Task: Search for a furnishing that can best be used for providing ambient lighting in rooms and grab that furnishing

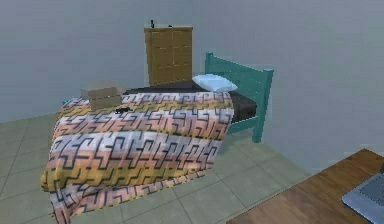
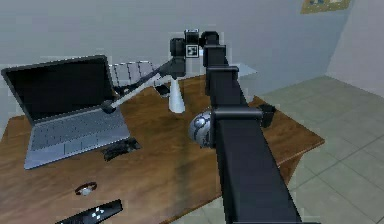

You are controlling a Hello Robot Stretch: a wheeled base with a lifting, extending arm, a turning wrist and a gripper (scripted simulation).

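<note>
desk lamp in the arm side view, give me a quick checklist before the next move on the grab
1. Target found: the desk lamp stands on the desk, right of the laptop: ok.
2. Gripper contact with the lamp: its far end sits at the lamp's black top; touching or beside: cannot tell.
3. Gripper holding anything: cannot tell, since the lamp stands right behind it.
4. Lamp lifted clear of the desk: not ok, it rests on the wood.
5. Room beside the arm: a grey ball and a dark cup sit close on either side; clearance: cannot tell.
</note>
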